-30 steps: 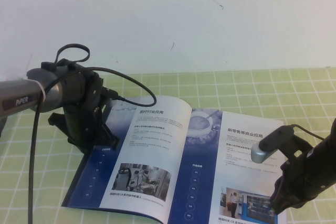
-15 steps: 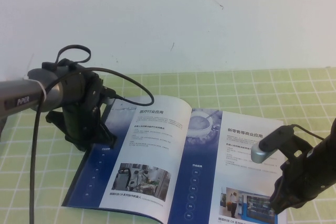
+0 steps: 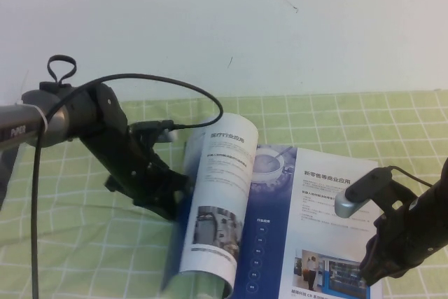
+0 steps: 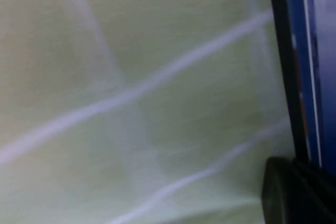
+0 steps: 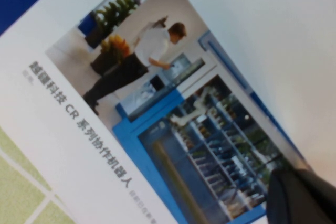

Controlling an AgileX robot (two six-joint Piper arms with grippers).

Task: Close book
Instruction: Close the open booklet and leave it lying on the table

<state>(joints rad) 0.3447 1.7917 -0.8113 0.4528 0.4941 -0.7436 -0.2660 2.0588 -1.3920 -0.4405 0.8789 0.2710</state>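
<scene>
left claw (image 3: 169,198) now under page (image 3: 222,194), right (image 3: 374,269) above

A green cloth (image 3: 63,243) with a white grid lies under the left gripper (image 3: 168,197) and spreads out to either side of the right gripper (image 3: 381,260). Behind both grippers rises a plain white wall (image 3: 140,19), evenly lit, with faint scuffs (image 3: 295,10).

Raised high view down at the table (image 3: 392,113); both wrist views close on the book (image 3: 318,194), common to all
</scene>
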